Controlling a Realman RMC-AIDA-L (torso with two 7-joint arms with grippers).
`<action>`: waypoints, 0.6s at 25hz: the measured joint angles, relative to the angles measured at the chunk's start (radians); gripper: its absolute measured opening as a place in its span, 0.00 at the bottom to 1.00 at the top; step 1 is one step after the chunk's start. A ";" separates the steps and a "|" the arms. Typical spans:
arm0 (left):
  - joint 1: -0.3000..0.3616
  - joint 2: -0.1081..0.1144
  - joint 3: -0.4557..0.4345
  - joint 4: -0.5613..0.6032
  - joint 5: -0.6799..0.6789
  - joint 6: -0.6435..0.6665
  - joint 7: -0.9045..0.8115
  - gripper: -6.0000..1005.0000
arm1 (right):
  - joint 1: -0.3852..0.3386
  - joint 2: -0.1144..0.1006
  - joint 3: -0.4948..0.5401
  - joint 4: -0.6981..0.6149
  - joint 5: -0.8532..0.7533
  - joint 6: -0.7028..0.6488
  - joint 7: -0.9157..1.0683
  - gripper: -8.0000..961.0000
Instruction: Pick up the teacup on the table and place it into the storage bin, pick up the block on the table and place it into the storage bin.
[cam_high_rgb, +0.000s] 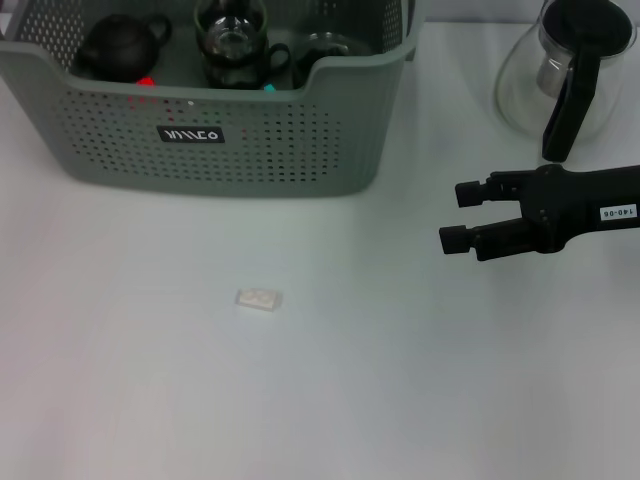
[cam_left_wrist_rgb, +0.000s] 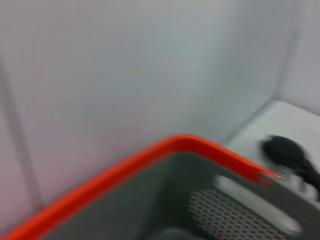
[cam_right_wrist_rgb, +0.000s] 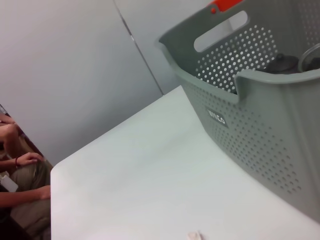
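Note:
The grey-green storage bin (cam_high_rgb: 250, 140) stands at the far left of the table. Inside it are a glass teacup (cam_high_rgb: 232, 45) in a black holder, a second glass cup (cam_high_rgb: 325, 48) and a black teapot (cam_high_rgb: 120, 45). A small white block (cam_high_rgb: 259, 299) lies flat on the table in front of the bin. My right gripper (cam_high_rgb: 458, 216) hovers open and empty to the right of the block, level with the bin's front wall. The right wrist view shows the bin (cam_right_wrist_rgb: 260, 120) and the block (cam_right_wrist_rgb: 194, 235). The left wrist view shows part of the bin with its orange-red rim (cam_left_wrist_rgb: 150, 160), blurred.
A glass pitcher (cam_high_rgb: 560, 75) with a black lid and handle stands at the far right, just behind my right arm. A seated person (cam_right_wrist_rgb: 20, 175) is beyond the table's edge in the right wrist view. White tabletop surrounds the block.

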 joint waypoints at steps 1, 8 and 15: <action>0.000 0.014 -0.003 -0.028 0.014 -0.050 -0.015 0.51 | -0.001 0.000 0.000 0.001 0.000 -0.002 -0.003 0.98; 0.002 0.008 -0.001 -0.082 0.112 -0.225 -0.036 0.52 | -0.001 0.005 -0.015 0.001 0.000 -0.005 -0.014 0.98; 0.018 -0.002 -0.019 -0.023 0.101 -0.191 -0.048 0.70 | -0.005 0.003 -0.015 -0.002 0.000 -0.012 -0.019 0.98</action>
